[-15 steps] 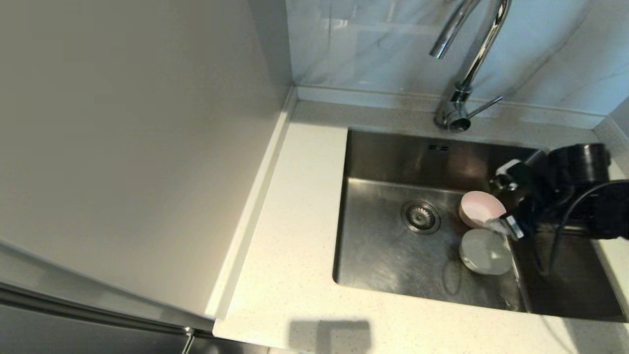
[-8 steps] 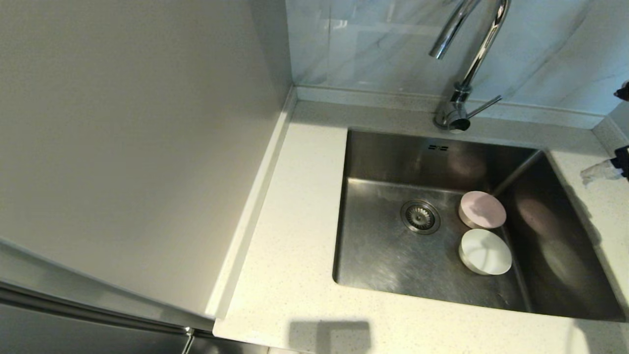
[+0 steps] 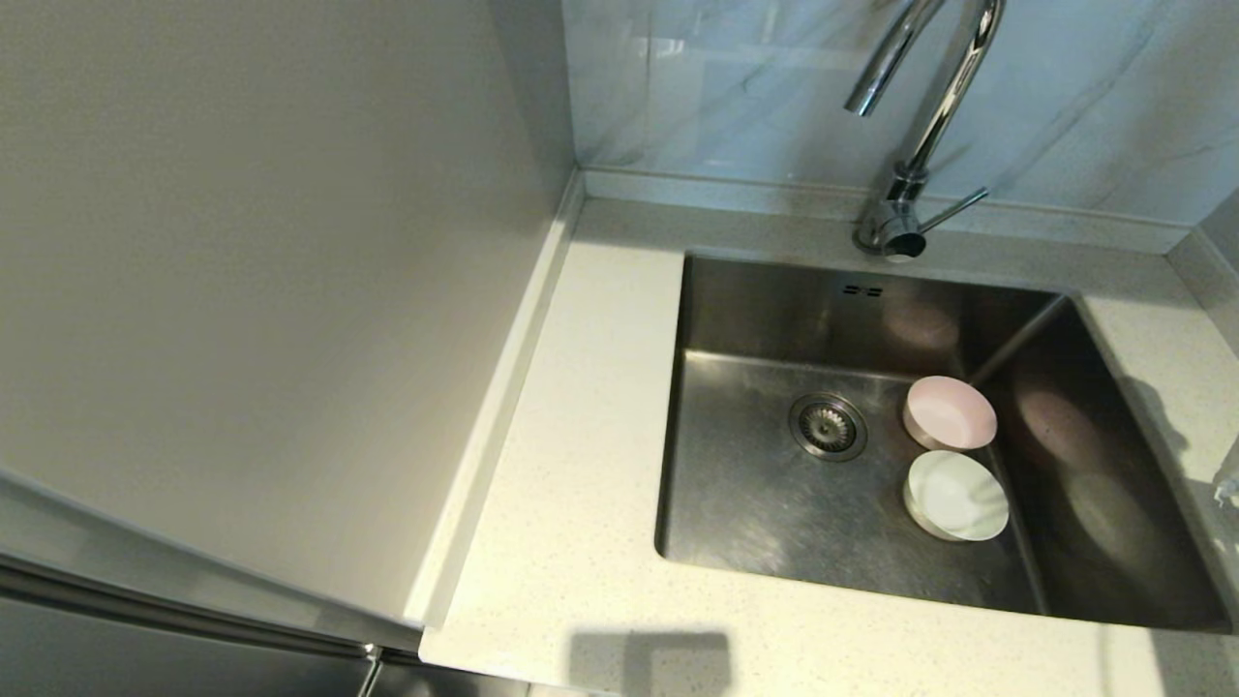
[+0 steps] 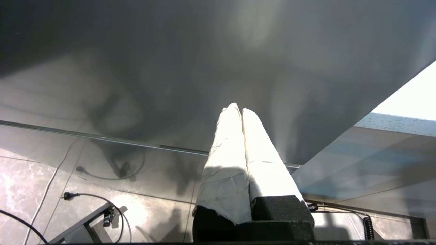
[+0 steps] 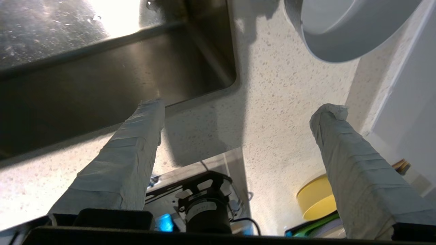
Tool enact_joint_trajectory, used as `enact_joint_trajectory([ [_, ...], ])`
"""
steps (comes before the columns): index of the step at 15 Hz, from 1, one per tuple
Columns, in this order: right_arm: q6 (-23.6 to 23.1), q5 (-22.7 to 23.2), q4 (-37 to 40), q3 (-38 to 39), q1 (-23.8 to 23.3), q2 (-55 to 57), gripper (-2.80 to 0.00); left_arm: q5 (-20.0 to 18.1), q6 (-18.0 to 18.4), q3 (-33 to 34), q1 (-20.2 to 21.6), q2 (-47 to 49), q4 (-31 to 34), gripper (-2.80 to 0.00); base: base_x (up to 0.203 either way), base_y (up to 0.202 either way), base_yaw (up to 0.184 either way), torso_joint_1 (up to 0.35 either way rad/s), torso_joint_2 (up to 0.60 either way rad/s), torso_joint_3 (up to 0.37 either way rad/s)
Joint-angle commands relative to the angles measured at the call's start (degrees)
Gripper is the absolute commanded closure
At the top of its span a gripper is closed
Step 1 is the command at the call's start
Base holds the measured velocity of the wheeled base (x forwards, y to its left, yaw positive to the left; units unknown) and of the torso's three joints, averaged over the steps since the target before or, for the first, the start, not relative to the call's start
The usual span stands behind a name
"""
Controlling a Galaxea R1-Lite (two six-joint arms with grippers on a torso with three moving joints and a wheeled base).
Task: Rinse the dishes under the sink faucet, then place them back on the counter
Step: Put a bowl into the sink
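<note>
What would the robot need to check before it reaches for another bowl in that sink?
1. Right gripper empty and open: ok, fingers spread wide over the counter beside the sink.
2. Grey-white bowl set down on the counter: ok, it sits there apart from the fingers.
3. Pink bowl and white bowl waiting in the sink: ok, side by side right of the drain strainer.
4. Path into the sink free: ok, no arm over it in the head view.
5. Faucet running: cannot tell, no stream visible.
6. Left gripper out of the way: ok, shut and away from the sink.
</note>
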Motion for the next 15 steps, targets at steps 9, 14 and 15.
enact_joint_trajectory([
  [9,-0.7,0.5,-10.2,-0.3,-8.5,11.2,-2.80,0.0,0.0,0.0,0.0,-0.2,0.0,0.00,0.000,0.000,0.000,0.000,0.00,0.000],
  [14,-0.8,1.1,-10.7,-3.2,-10.5,14.4,-2.80,0.0,0.0,0.0,0.0,-0.2,0.0,0.00,0.000,0.000,0.000,0.000,0.00,0.000],
  [15,-0.8,1.1,-10.7,-3.7,-10.8,14.7,-2.80,0.0,0.0,0.0,0.0,-0.2,0.0,0.00,0.000,0.000,0.000,0.000,0.00,0.000],
])
